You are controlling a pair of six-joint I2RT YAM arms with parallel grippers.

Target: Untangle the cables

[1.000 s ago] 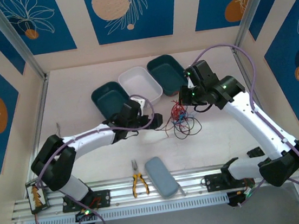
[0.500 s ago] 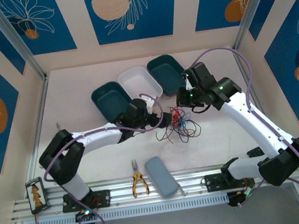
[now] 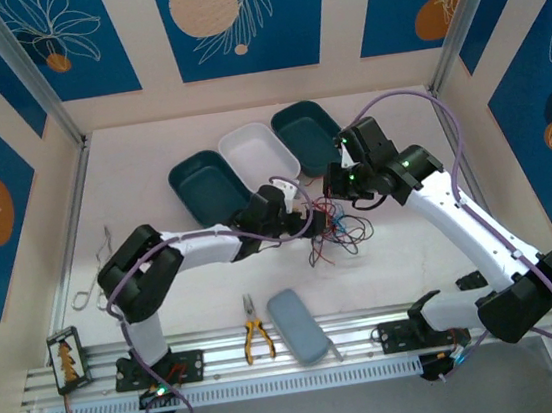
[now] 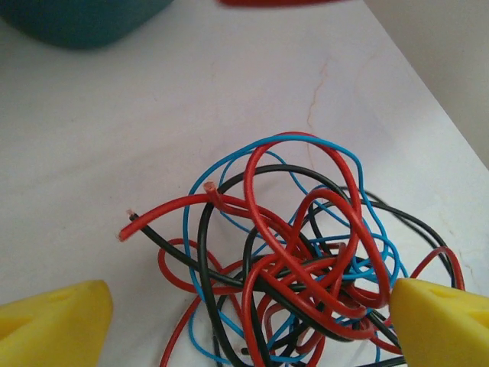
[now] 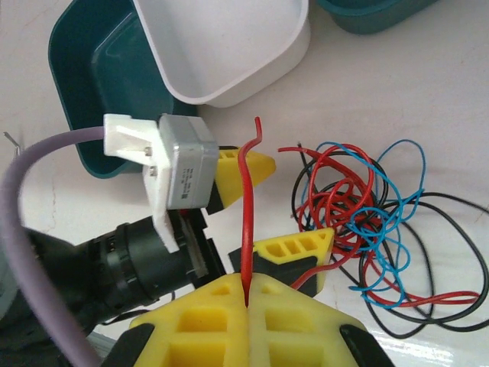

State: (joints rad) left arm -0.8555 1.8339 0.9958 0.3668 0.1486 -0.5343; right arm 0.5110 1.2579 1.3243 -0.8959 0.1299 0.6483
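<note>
Cable tangle (image 4: pixel 306 252) between wide-spread left tool (image 4: pixel 244 317), ungripped; right tool (image 5: pixel 246 294) clamped on red wire (image 5: pixel 246 206).

I can read no text, label, brand or number in any of my feeds. The wall panels (image 3: pixel 233 20) carry only blue and orange leaf-and-circle artwork without lettering, and the cables (image 4: pixel 306 252) have plain red, blue and black jackets with no print I can make out. The small black-framed device (image 3: pixel 65 361) at the left end of the rail is too small on my screen to tell any marking on it.
</note>
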